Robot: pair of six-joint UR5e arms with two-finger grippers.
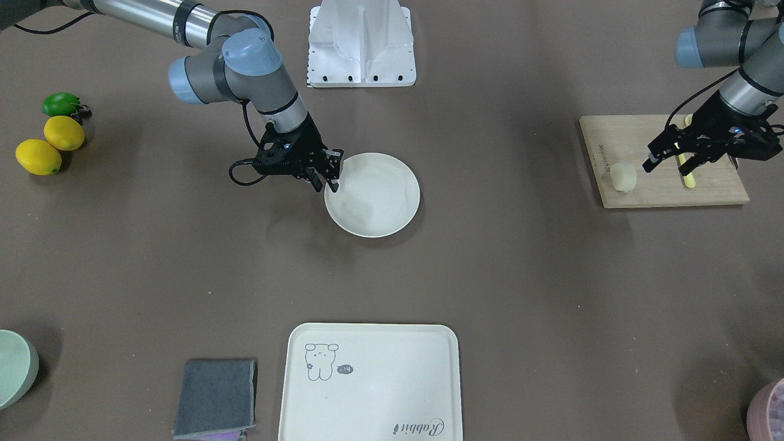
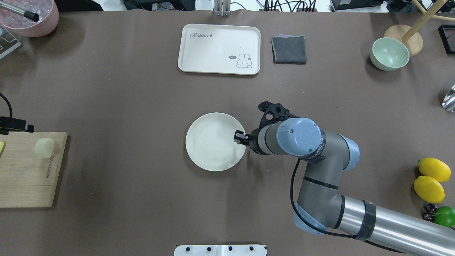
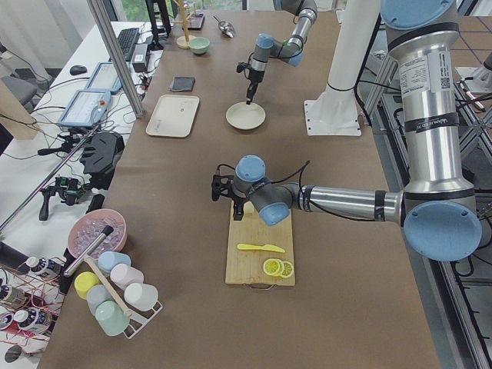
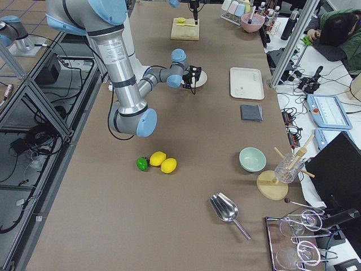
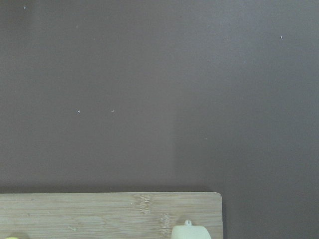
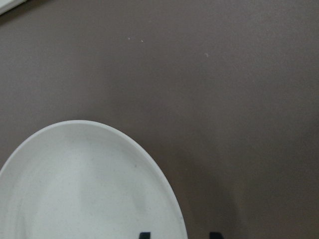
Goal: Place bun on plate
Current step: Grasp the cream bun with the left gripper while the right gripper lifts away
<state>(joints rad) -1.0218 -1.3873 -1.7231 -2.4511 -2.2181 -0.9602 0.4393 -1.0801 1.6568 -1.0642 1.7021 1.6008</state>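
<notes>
Hovering my left gripper (image 1: 666, 166), jaws parted, just beside the bun (image 1: 623, 176), which sits on the wooden board (image 1: 704, 196). My right gripper (image 1: 325, 182), fingers spread, straddles the rim of the plate (image 1: 383, 205), only partly apart.

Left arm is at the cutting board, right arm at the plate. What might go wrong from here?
1. The left tool hangs open beside the bun, not around it, and above the yellow knife on the cutting board. Descending here may catch the knife instead.
2. The right tool sits open astride the rim of the plate. It may nudge the plate or crowd the drop.
</notes>
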